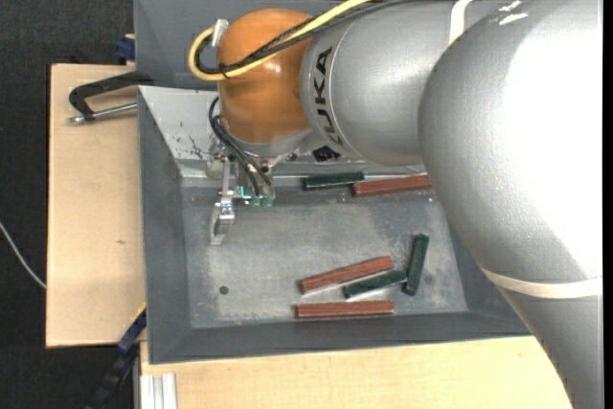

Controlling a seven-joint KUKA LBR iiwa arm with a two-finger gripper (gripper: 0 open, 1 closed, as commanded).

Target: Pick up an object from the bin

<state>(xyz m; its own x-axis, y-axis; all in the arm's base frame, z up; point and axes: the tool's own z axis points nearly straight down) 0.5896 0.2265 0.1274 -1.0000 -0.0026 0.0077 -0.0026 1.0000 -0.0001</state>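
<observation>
My gripper (227, 206) hangs below the orange wrist cover in the left half of the bin, low over bare grey floor. I see nothing held in it. Closest to it, just to its right near the back wall, lies a dark green bar (333, 179). A red-brown bar (391, 187) continues that line further right, partly under the arm.
A loose group of bars lies at the front right: a red-brown bar (345, 275), a dark green bar (375, 284), another dark green bar (417, 263) standing across them, and a red-brown bar (345, 308) by the front wall. The big arm covers the bin's right side.
</observation>
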